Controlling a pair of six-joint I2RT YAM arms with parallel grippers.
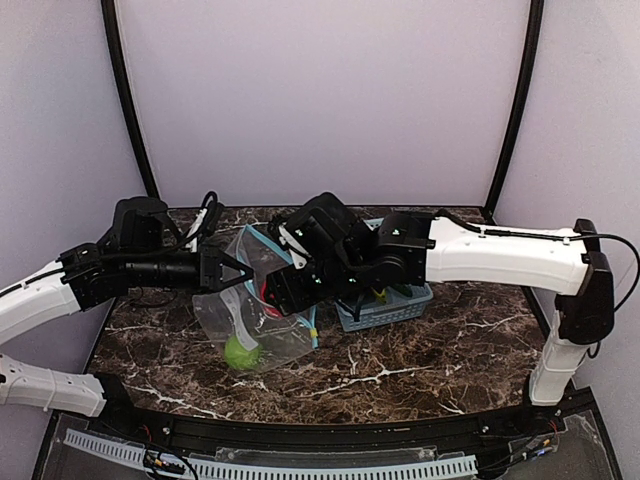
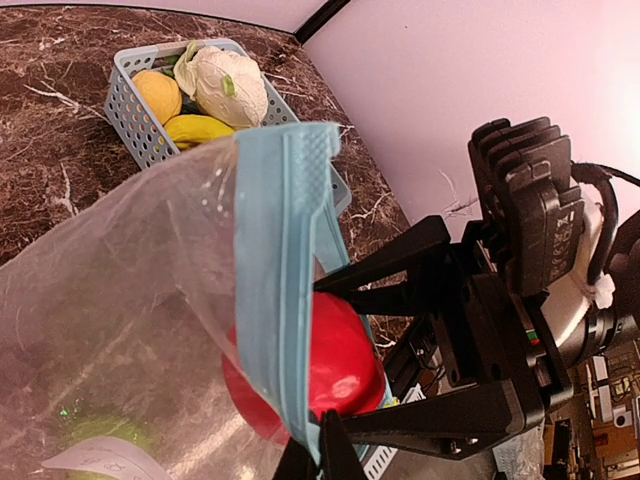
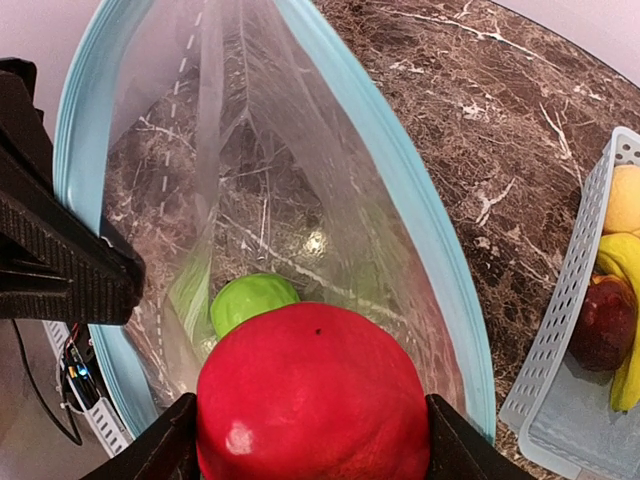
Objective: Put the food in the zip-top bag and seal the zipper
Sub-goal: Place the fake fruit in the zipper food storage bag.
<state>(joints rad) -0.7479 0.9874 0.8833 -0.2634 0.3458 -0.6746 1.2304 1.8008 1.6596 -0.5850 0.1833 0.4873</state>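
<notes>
The clear zip-top bag hangs open-mouthed over the marble table, a green apple lying at its bottom. My left gripper is shut on the teal zipper edge and holds that side of the mouth up. My right gripper is shut on a red apple, which sits right at the bag's mouth, just inside the teal rim. In the top view both grippers meet at the bag, and the right gripper partly hides the mouth.
A light blue lattice basket stands right of the bag, holding a cauliflower, an orange, a banana and a dark red apple. The basket's wall is close to the bag's rim.
</notes>
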